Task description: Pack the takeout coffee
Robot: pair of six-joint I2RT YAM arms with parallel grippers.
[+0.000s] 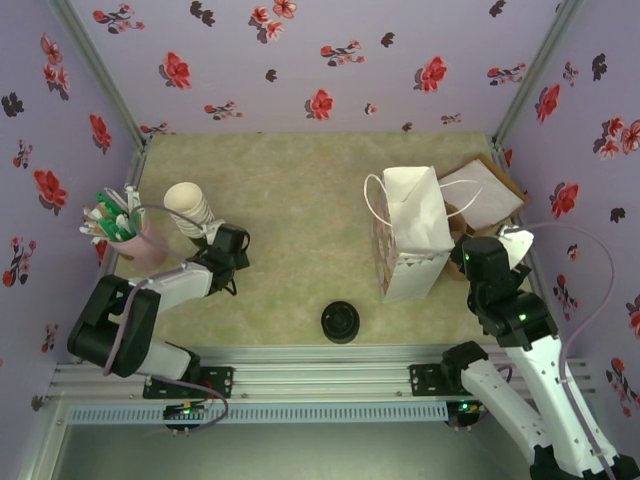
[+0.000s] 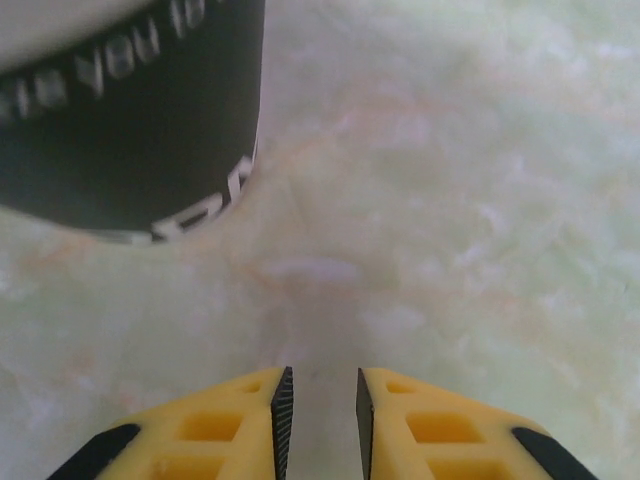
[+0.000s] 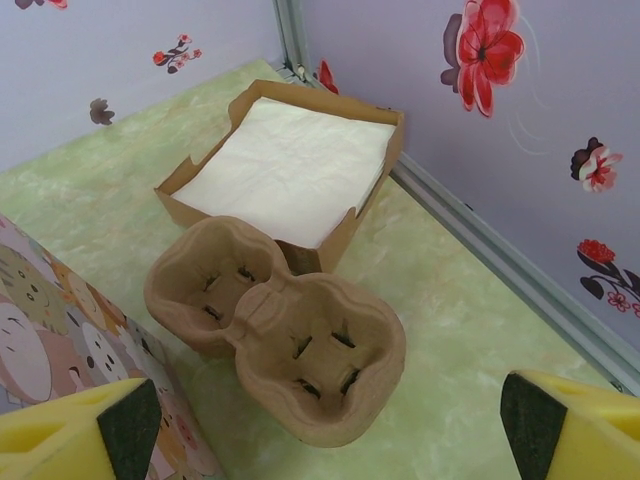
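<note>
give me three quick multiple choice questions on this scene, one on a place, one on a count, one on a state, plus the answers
1. Where is the carrier?
A) right in front of the napkin box
B) inside the bag
C) next to the straws

2. How many cup slots does the carrier have?
A) one
B) two
C) four

3. How are the right fingers?
A) shut on a lid
B) shut on the bag handle
C) wide open, gripping nothing

Answers:
1 A, in the right wrist view its far end lies at the box's front wall.
2 B, two hollows sit side by side.
3 C, the two pads stand far apart with nothing held.
</note>
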